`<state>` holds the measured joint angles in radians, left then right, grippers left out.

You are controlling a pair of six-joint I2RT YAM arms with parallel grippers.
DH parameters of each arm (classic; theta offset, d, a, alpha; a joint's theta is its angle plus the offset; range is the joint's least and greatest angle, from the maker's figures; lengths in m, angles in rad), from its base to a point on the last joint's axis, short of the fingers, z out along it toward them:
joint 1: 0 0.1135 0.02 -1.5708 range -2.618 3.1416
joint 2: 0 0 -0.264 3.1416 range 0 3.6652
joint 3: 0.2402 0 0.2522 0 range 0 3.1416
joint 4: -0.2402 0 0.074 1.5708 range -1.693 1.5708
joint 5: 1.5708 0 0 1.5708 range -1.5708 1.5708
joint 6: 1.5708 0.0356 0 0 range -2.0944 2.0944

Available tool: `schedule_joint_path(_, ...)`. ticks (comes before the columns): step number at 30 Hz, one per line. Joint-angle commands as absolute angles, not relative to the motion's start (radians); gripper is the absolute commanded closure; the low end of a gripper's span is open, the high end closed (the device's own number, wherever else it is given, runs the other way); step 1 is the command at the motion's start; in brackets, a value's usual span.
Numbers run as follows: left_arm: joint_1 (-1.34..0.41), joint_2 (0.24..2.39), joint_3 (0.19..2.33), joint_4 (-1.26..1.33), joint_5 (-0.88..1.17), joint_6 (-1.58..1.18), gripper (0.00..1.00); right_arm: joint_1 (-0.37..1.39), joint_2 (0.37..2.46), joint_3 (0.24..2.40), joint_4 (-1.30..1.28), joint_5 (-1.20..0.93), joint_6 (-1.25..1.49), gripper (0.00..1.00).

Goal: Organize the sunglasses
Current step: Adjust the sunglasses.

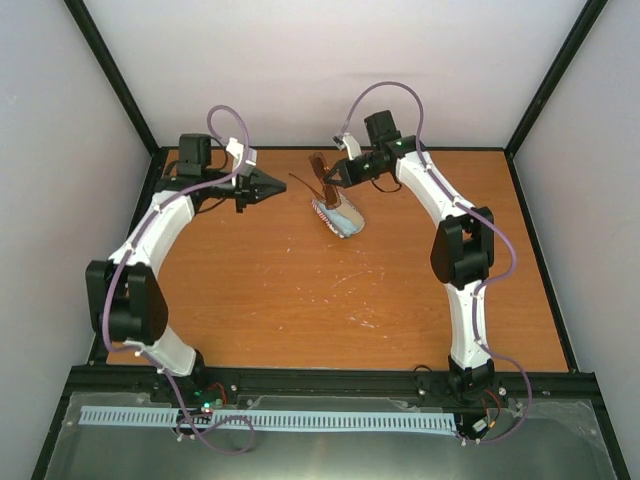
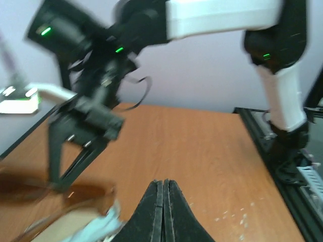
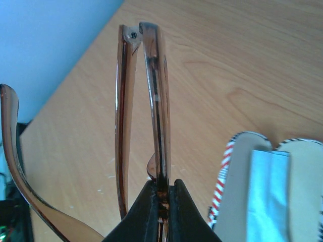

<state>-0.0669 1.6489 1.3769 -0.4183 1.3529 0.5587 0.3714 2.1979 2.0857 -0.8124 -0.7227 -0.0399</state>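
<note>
Nearest me in the overhead view is the white slotted strip (image 1: 270,420), running across a grey metal plate between the two arm bases. Beyond it lies the orange wood-grain table (image 1: 300,300), matte and flecked with pale scuffs. At the far middle the right gripper (image 1: 333,180) is clamped on the sunglasses (image 1: 320,170), holding them lifted just beyond the open case (image 1: 338,215). One slim temple sticks out to the left. The left gripper (image 1: 268,187) sits further left, well apart from the glasses, its black wedge-shaped fingers coming to a point.

From the left wrist, my own two black fingers are pressed flat together with only a seam between them, and nothing is in them. Everything else is blurred. I can make out the right arm's white shells and black joints, its dark gripper reaching down, and a brown smear of lens at the lower left over a tan and pale blue patch.

From the right wrist, the jaws are pinched on the thin edge of the glasses' frame. The plastic is glossy, translucent reddish brown. A folded temple runs parallel to the front, with a small screw hinge at the top. The other temple curves away on the left. At the lower right the case shows rounded tan halves rimmed in red and white stripes, with a smooth light blue cloth (image 3: 267,196) lying in it.
</note>
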Motion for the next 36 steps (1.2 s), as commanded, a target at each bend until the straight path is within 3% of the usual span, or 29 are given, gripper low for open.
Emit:
schedule_joint_path(1,-0.122,1.553,1.315,-0.348,1.433,0.544,0.99,0.368,2.172,2.100,-0.793,-0.912,-0.042,0.97)
schedule_joint_path(15,-0.213,1.570,1.294,-0.171,1.396,0.447,0.98,0.409,2.005,1.978,-0.812,-1.116,-0.093,0.97)
schedule_joint_path(24,-0.216,1.613,1.308,-0.001,1.355,0.338,0.96,0.483,1.963,1.948,-0.922,-1.067,-0.167,0.97)
schedule_joint_path(33,-0.216,1.648,1.299,-0.064,1.298,0.399,0.96,0.492,1.912,1.895,-0.902,-1.044,-0.168,0.97)
schedule_joint_path(36,-0.216,1.633,1.300,-0.060,1.288,0.385,0.87,0.477,1.908,1.869,-0.887,-0.917,-0.135,0.97)
